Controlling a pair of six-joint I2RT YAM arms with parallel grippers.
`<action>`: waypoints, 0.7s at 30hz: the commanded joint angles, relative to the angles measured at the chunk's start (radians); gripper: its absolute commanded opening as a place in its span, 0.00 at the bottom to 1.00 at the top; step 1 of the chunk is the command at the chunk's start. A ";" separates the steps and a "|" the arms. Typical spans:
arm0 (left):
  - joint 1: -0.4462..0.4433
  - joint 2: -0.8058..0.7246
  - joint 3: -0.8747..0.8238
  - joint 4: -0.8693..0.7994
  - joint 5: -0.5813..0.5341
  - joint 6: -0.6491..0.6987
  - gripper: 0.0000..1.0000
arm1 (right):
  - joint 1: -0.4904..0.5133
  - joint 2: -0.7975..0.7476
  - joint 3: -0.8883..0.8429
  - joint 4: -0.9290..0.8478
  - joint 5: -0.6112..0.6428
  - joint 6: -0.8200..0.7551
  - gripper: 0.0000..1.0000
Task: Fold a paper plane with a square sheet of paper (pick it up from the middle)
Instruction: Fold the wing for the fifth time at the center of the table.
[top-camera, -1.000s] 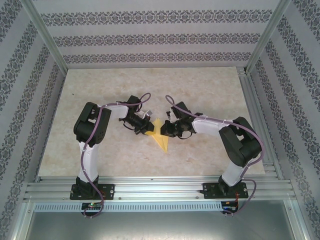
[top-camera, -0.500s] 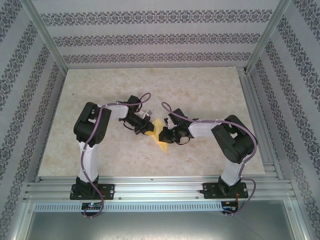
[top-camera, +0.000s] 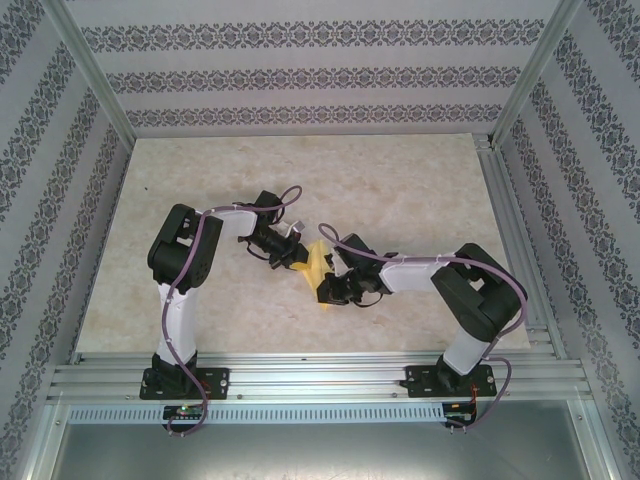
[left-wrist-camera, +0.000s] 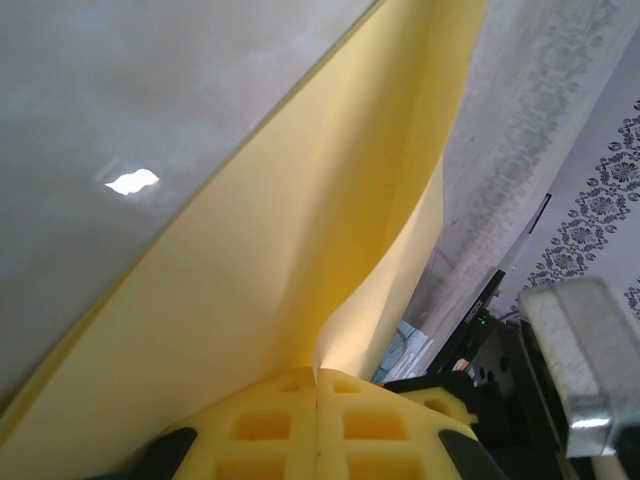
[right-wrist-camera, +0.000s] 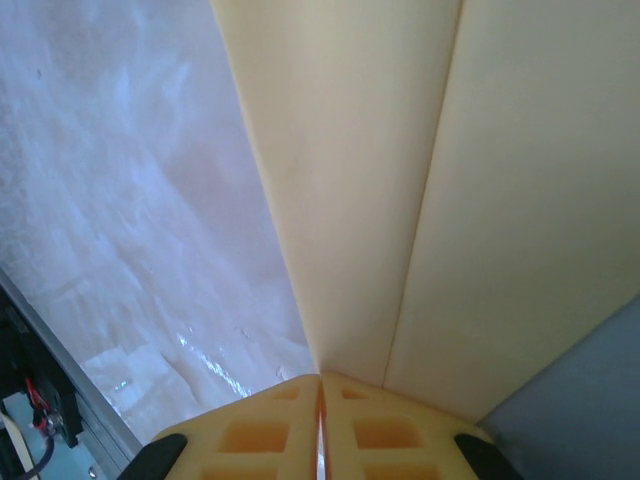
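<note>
1. From the top camera we count one paper plane (top-camera: 319, 268), pale yellow, at the middle of the tabletop (top-camera: 420, 180) between two arms.
2. Its long axis runs from the far side toward the arms' bases, and the near end leans a little to the right. That near end looks the narrower one.
3. The left claw (top-camera: 296, 262) meets the plane's left side near its middle. The right claw (top-camera: 327, 292) meets it at the near end. The two claws are close together but apart.
4. In the left wrist view, the left claw (left-wrist-camera: 317, 378) has its two yellow fingers (left-wrist-camera: 262, 425) pressed together, pinching the paper plane (left-wrist-camera: 300, 240). We count two layers spreading apart as they run away from the seam, toward the upper right.
5. In the right wrist view, the right claw (right-wrist-camera: 321, 385) is likewise closed, sliding along the paper plane (right-wrist-camera: 350, 150). One straight crease runs from the fingers away up the picture, with one panel on each side. The tabletop (right-wrist-camera: 120, 200) lies to the left.
</note>
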 joint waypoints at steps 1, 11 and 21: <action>0.014 0.077 -0.020 -0.009 -0.169 0.011 0.01 | 0.041 -0.028 -0.057 -0.139 -0.015 0.017 0.10; 0.014 0.045 -0.023 0.006 -0.121 0.004 0.15 | 0.034 -0.199 -0.012 -0.331 0.076 -0.051 0.17; 0.036 -0.258 -0.014 0.016 -0.154 -0.097 0.59 | 0.080 -0.289 0.183 -0.407 0.273 -0.146 0.27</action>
